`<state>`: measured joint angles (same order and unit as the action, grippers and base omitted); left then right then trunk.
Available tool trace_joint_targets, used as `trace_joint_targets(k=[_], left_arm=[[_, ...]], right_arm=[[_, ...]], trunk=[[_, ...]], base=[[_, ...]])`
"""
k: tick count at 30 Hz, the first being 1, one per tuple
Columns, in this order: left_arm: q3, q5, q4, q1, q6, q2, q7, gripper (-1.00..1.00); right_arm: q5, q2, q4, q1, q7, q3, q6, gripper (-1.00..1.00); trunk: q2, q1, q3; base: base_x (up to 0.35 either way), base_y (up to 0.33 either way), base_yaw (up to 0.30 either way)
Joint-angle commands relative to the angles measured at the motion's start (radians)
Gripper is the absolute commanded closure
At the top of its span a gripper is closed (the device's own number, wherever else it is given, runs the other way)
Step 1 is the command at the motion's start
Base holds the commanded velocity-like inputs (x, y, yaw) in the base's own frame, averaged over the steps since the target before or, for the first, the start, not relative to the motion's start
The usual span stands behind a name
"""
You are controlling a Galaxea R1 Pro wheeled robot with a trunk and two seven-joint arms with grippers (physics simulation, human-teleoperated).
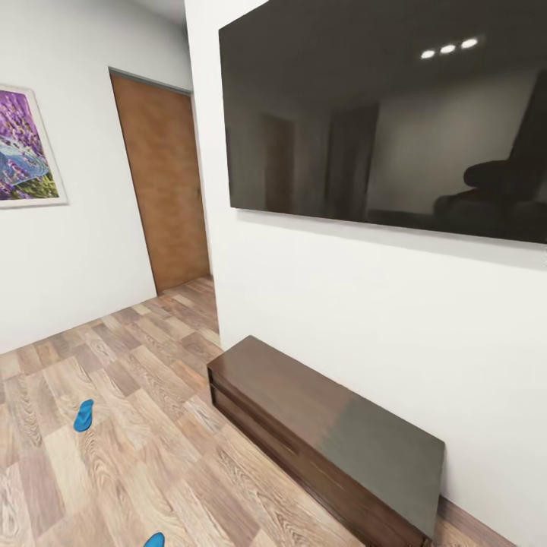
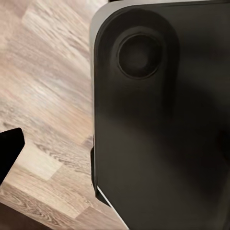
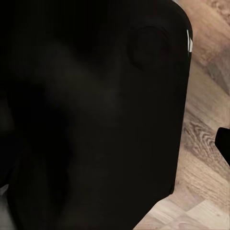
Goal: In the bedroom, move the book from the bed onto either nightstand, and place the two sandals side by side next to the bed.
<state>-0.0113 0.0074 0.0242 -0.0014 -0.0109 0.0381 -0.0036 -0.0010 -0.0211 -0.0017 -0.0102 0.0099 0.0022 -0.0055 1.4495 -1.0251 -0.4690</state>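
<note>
From our head camera we look down a white wall (image 1: 342,304) that carries a large dark screen (image 1: 380,114), with three small ceiling lights reflected near its upper edge. Below it, against the wall, stands a long low dark-brown bench (image 1: 319,433), running from the centre of the picture toward 4 o'clock; its far end looks greyer under a reflection.

The wood-plank floor (image 1: 137,456) spreads across the lower left. On it lie the two sandals, both bright blue. One sandal (image 1: 83,415) rests at about 8 o'clock, well apart from the bench. The second sandal (image 1: 154,540) shows just its tip at the lower edge, near 7 o'clock, and the rest of it is cut off. The two are well apart from each other, not side by side.

At 10 o'clock a brown wooden door (image 1: 163,182) is closed in the corner, and at 9 o'clock a framed picture (image 1: 23,148) of purple flowers hangs on the adjoining wall.

In the left wrist view we see a dark rounded robot housing (image 2: 158,124) with a circular recess, above plank floor, and a black edge (image 2: 8,151) at the side; whether the left claw is wide or narrow we cannot tell. In the right wrist view we see a similar black housing (image 3: 96,115) over floor, and the right claw's state we cannot tell either.
</note>
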Motion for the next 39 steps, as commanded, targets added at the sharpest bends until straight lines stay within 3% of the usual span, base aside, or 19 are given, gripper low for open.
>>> trace_joint_targets(k=[1, 29, 39], left_arm=[[-0.001, 0.001, 0.0, 0.0, -0.001, 0.001, -0.001, -1.0], [-0.001, 0.001, 0.0, 0.0, -0.001, 0.005, 0.0, -1.0], [-0.001, 0.001, 0.0, 0.0, -0.001, 0.005, -0.001, -1.0]], right_arm=[[0.0, 0.0, 0.0, -0.001, 0.001, 0.001, -0.001, -1.0], [0.004, 0.0, 0.0, -0.001, 0.002, 0.004, -0.001, -1.0], [0.004, 0.0, 0.0, -0.001, 0.001, 0.004, -0.001, -1.0]], trunk=[[0.001, 0.0, -0.001], [0.001, 0.0, -0.001], [0.001, 0.0, -0.001]], base=[[0.0, 0.173, -0.153], [0.0, 0.172, -0.239], [0.0, 0.172, -0.078]])
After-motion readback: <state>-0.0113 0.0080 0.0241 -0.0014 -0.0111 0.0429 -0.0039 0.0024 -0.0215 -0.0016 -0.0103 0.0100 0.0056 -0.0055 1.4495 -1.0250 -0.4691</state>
